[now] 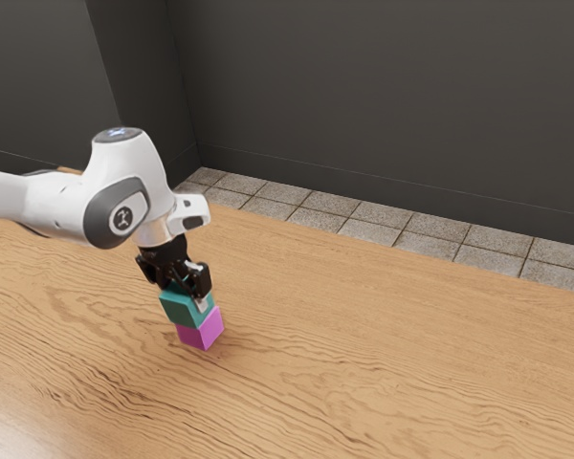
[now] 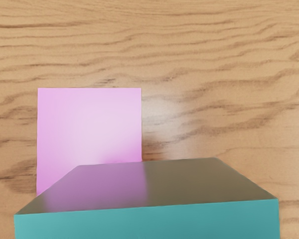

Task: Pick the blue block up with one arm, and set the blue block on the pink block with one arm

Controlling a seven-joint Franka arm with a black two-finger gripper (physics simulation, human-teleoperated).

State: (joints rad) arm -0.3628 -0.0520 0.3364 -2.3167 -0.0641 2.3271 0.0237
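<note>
Nearest on the table (image 1: 383, 382) sits the pink block (image 1: 203, 332). The blue block (image 1: 183, 306) is directly over it, offset a little toward the exterior view's left. I cannot tell whether it rests on the pink top or hangs just above. The gripper (image 1: 185, 284) clasps the blue block from two sides, its fingers closed to the block's width. A slight shift toward the exterior view's right would probably square the stack before release. Beyond lie a tiled floor (image 1: 430, 234) and a wall (image 1: 383, 86).

Light wooden tabletop (image 1: 411, 373) with wavy grain, evenly lit, soft pale sheen on the wood, strip of grey-brown square floor tiles (image 1: 430, 229) beyond its far edge, plain dark grey walls (image 1: 383, 86) meeting in a corner (image 1: 180, 76) at the exterior view's upper left
</note>
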